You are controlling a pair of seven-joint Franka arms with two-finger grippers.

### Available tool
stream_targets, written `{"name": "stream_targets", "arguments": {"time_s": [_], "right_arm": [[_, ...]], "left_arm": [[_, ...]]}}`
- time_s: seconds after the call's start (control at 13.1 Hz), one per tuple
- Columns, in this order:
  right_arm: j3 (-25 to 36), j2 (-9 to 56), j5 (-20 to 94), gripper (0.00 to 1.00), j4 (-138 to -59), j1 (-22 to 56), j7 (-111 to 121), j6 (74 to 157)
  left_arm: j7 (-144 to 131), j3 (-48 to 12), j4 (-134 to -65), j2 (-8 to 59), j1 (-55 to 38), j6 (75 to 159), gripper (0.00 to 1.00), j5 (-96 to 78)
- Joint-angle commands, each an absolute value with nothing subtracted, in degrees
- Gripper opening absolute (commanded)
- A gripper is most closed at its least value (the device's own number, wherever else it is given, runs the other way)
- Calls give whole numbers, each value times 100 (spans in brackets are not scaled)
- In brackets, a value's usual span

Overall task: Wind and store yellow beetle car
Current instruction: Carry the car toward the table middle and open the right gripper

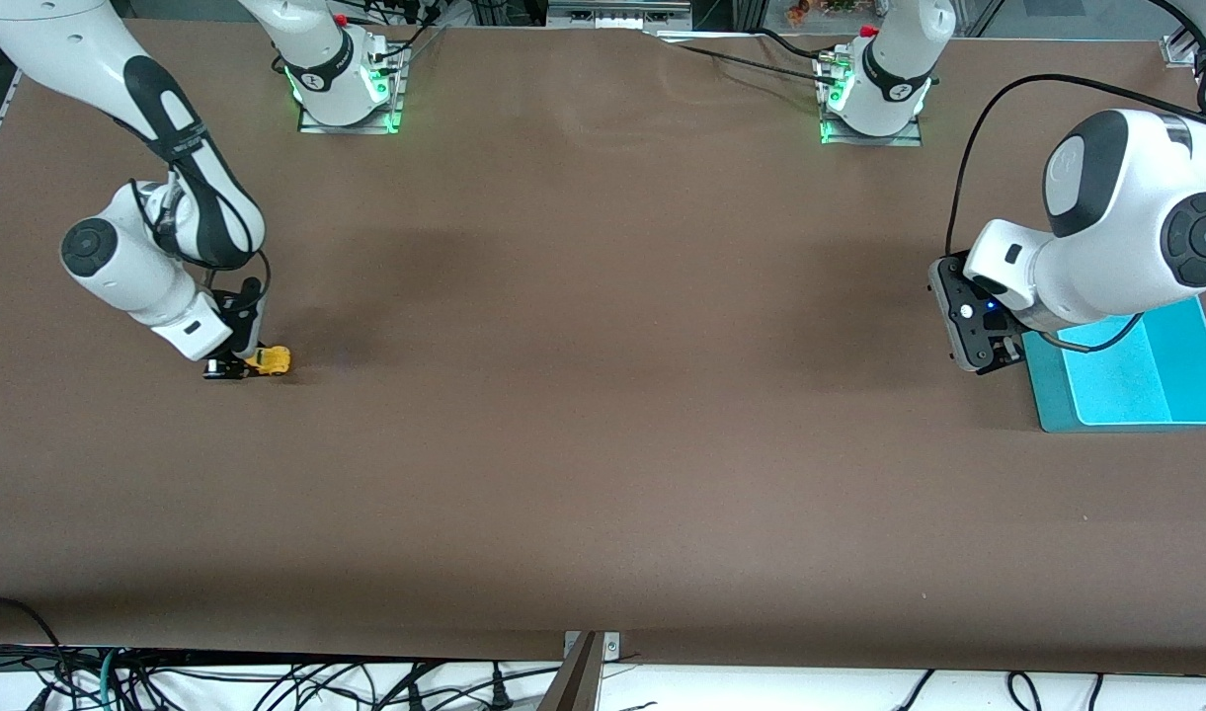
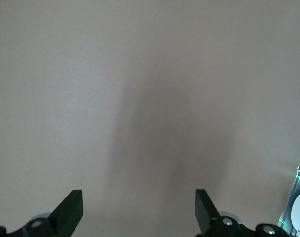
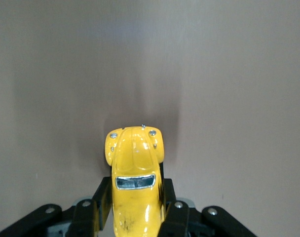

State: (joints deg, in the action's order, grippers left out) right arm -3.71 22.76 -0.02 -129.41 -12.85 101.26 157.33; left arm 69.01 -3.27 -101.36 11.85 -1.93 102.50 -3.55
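While the brown table [image 1: 603,415] fills nearly the whole front view, two white arms reach over it from bases along its upper edge. Toward the left arm's end of the table lies a turquoise tray [image 1: 1136,380], a deep open piece with high walls, nearer to the front camera than that arm's base.

Over the table just beside the tray's edge, the left gripper [image 1: 978,331] hangs at the end of its bent arm. In the left wrist view its two dark fingers [image 2: 71,210] stand spread wide apart, with only bare table surface and a soft shadow between them; the left gripper [image 2: 137,212] holds nothing. This arm waits.

At the right arm's end of the table, the right gripper [image 1: 235,363] is down at the table surface, its arm folded steeply above it. Its fingers are pressed in on the sides of the yellow beetle car [image 1: 270,361], which shows in the front view as a small yellow shape sticking out from the gripper toward the middle of the table. In the right wrist view the yellow beetle car [image 3: 135,177] sits between the black fingers [image 3: 175,217] of the right gripper [image 3: 136,217], its rounded hood with two small headlights pointing away from the wrist and its dark windscreen facing up. Whether its wheels touch the table I cannot tell.
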Motion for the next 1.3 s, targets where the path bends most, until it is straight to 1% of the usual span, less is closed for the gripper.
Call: {"name": "stream_targets", "arguments": {"time_s": [0.0, 0.23, 0.38, 0.46, 0.53, 0.69, 0.84, 0.99, 1.14, 1.22], "right_arm": [[-404, 2689, 53, 0, -13034, -1713, 10625, 15794], [-404, 2725, 61, 0, -13025, -2100, 11038, 15785], [-413, 2760, 70, 0, -12903, -2127, 11048, 15741], [-430, 2768, 79, 2, -12850, -2118, 11013, 15733], [-465, 2769, 105, 9, -12824, -2118, 10987, 15724], [-658, 2769, 254, 35, -12605, -2109, 10890, 15488], [-817, 2777, 255, 48, -12394, -2101, 10881, 15268], [-983, 2777, 255, 57, -12165, -2083, 10855, 15022], [-1055, 2777, 255, 70, -12015, -2074, 10846, 14889], [-1081, 2803, 255, 82, -11980, -2074, 10846, 14889]], "left_arm": [[7022, -334, -10265, 1143, -193, 10371, 100, -316], [7031, -334, -10327, 1143, -193, 10433, 100, -325], [7031, -343, -10327, 1143, -193, 10433, 100, -325], [7031, -343, -10327, 1143, -193, 10433, 100, -325], [7031, -343, -10327, 1143, -193, 10433, 100, -325], [7031, -351, -10327, 1143, -193, 10433, 100, -325], [7031, -352, -10327, 1143, -193, 10433, 100, -316], [7031, -352, -10327, 1143, -193, 10433, 100, -316], [7022, -352, -10327, 1143, -193, 10433, 100, -325], [7031, -360, -10327, 1143, -193, 10433, 100, -325]]}}
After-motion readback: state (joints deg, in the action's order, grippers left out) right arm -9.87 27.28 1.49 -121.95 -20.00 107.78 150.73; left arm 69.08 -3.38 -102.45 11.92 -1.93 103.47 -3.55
